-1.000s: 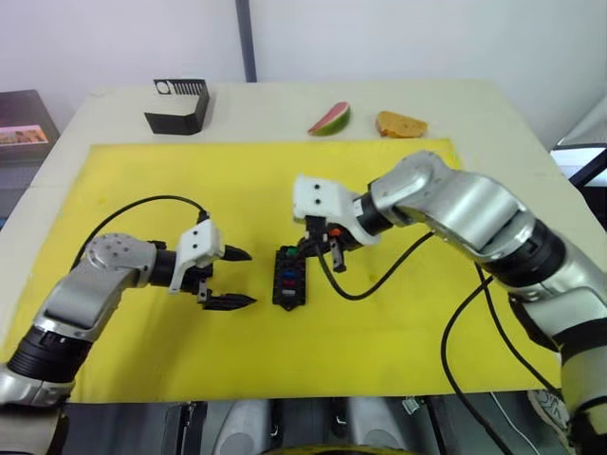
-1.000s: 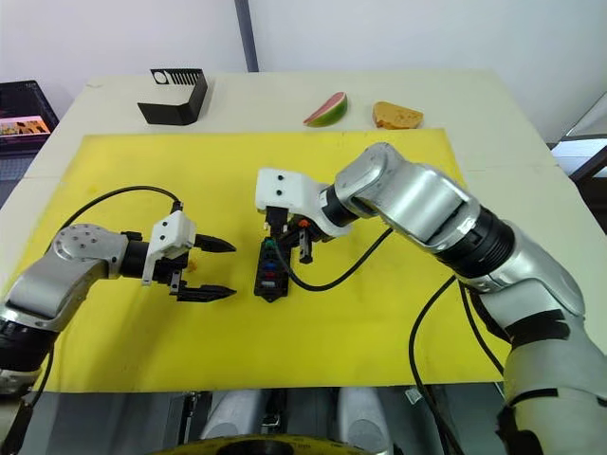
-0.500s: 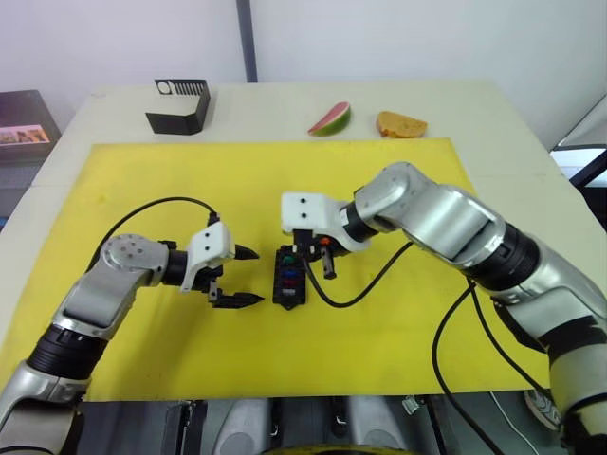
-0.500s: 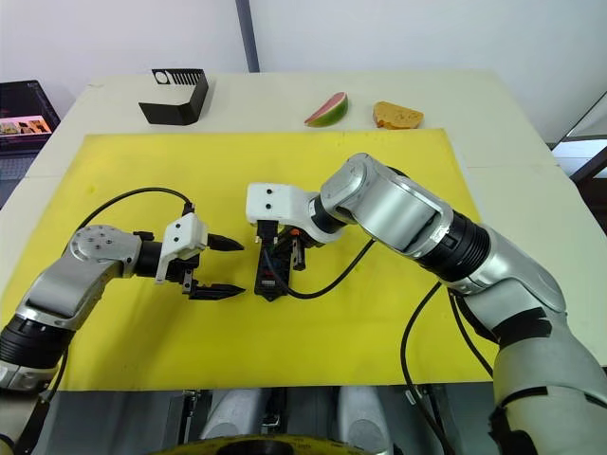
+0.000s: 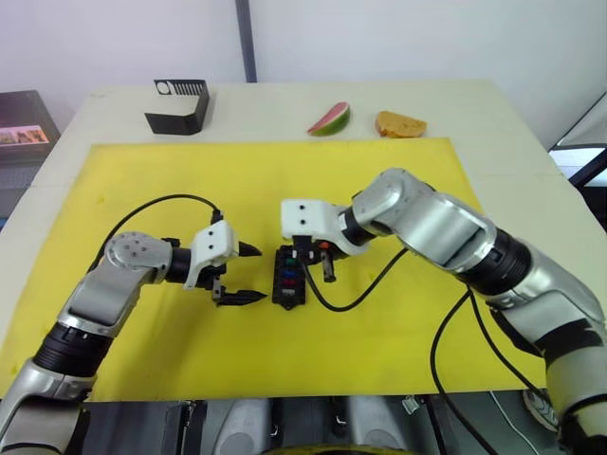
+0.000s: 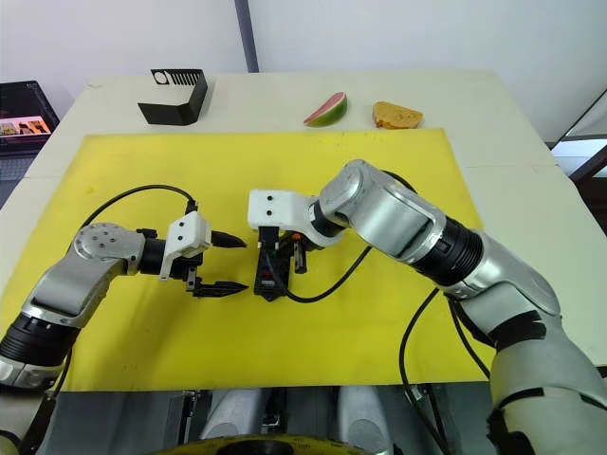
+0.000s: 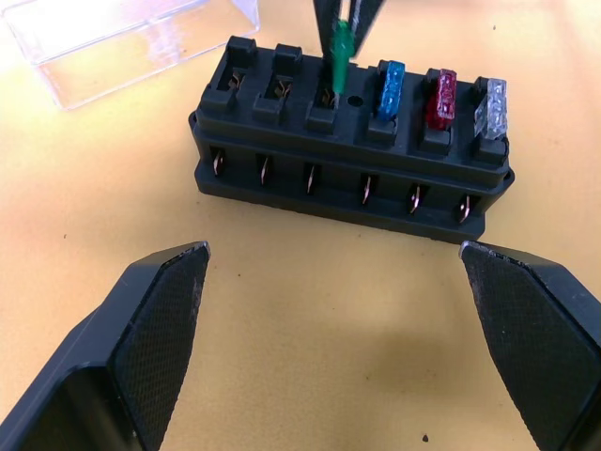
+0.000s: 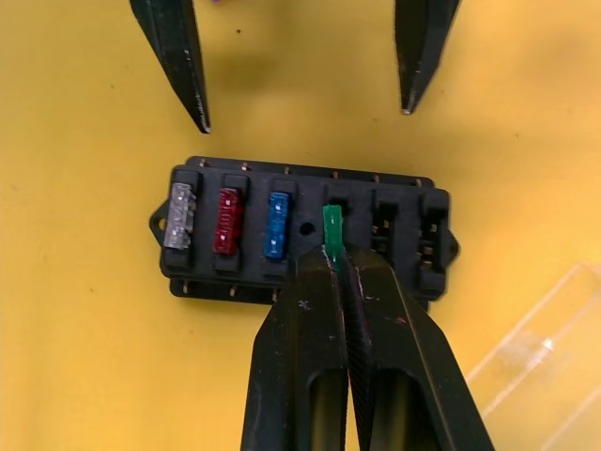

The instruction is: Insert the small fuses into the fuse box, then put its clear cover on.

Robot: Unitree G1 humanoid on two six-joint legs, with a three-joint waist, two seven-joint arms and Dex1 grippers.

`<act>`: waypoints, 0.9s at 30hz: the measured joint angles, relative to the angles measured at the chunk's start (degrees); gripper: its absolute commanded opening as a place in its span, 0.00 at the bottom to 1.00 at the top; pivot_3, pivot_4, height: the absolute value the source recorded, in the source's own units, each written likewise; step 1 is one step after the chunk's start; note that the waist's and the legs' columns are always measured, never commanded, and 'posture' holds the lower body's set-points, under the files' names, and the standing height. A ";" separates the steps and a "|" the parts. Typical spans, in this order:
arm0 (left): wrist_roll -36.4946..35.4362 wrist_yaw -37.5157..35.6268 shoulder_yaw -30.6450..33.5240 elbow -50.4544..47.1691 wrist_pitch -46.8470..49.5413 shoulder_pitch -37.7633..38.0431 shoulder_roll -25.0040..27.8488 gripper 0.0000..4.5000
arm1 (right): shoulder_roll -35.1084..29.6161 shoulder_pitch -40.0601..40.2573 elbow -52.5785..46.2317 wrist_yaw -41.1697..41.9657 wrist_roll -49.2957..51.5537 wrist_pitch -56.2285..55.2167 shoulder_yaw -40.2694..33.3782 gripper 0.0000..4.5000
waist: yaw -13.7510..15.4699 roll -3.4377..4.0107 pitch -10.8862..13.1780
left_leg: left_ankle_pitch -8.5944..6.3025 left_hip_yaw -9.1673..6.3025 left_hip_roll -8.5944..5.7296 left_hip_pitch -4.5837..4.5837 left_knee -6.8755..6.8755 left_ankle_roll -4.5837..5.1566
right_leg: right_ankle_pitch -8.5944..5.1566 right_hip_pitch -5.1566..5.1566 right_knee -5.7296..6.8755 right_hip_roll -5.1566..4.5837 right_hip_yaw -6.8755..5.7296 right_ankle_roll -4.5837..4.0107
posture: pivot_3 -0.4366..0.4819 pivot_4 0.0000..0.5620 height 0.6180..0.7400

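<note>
The black fuse box [image 8: 300,230] lies on the yellow mat. A grey, a red and a blue fuse [image 8: 277,212] stand in one row of its slots. My right gripper [image 8: 334,257] is shut on a green fuse [image 8: 331,225], held upright with its lower end at the slot beside the blue one [image 7: 340,49]. Two slots past it are empty. My left gripper [image 5: 247,275] is open on the box's left side, a short gap away, its fingers spanning the box's length. The clear cover [image 7: 131,42] lies on the mat beyond the box.
At the table's far side stand a black slotted stand [image 5: 178,104], a watermelon slice [image 5: 329,118] and a piece of bread [image 5: 400,123]. Black cables loop from both wrists over the yellow mat [image 5: 379,190].
My right gripper has moved down over the fuse box with the green fuse. My left gripper has moved right, closer to the box, still open.
</note>
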 measured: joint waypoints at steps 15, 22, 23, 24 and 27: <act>0.31 0.52 -0.22 -0.33 0.01 1.02 -0.03 1.00 | 0.84 -0.77 1.08 1.94 -3.25 -0.25 0.36 0.00 | 0.00 0.00 0.00 | 0.01 0.00 0.00 0.01 0.03 -0.02 | 0.00 0.00 0.05 0.01 -0.01 0.00 | 0.48 0.27 1.00; 0.33 0.60 -0.24 -0.51 0.01 1.03 -0.06 1.00 | 0.80 -1.31 1.11 3.06 -4.17 -0.05 1.27 0.00 | -0.01 0.00 0.00 | 0.01 0.00 0.00 0.01 0.04 -0.02 | 0.00 0.00 0.05 0.01 -0.01 0.00 | 0.48 0.27 1.00; 0.33 0.60 -0.24 -0.63 0.02 1.04 -0.06 1.00 | 0.81 -1.31 1.11 3.14 -4.53 -0.24 1.45 0.00 | 0.01 0.00 0.00 | 0.01 0.00 0.00 0.01 0.03 -0.02 | 0.00 0.01 0.05 0.01 -0.01 0.00 | 0.48 0.27 1.00; 0.33 0.60 -0.25 -0.77 0.02 1.07 -0.06 1.00 | 0.81 -1.31 1.11 3.25 -4.77 -0.39 1.52 0.00 | 0.01 0.00 0.00 | 0.01 0.00 0.00 0.01 0.03 -0.02 | 0.00 0.01 0.05 0.02 -0.01 0.00 | 0.48 0.27 1.00; 0.34 0.60 -0.27 -1.17 0.03 1.34 -0.06 1.00 | 0.89 -1.32 1.12 3.37 -5.31 -0.82 1.73 0.00 | 0.01 0.00 0.00 | 0.01 0.00 0.00 0.02 0.04 -0.02 | 0.00 0.01 0.05 0.01 -0.01 0.00 | 0.48 0.27 1.00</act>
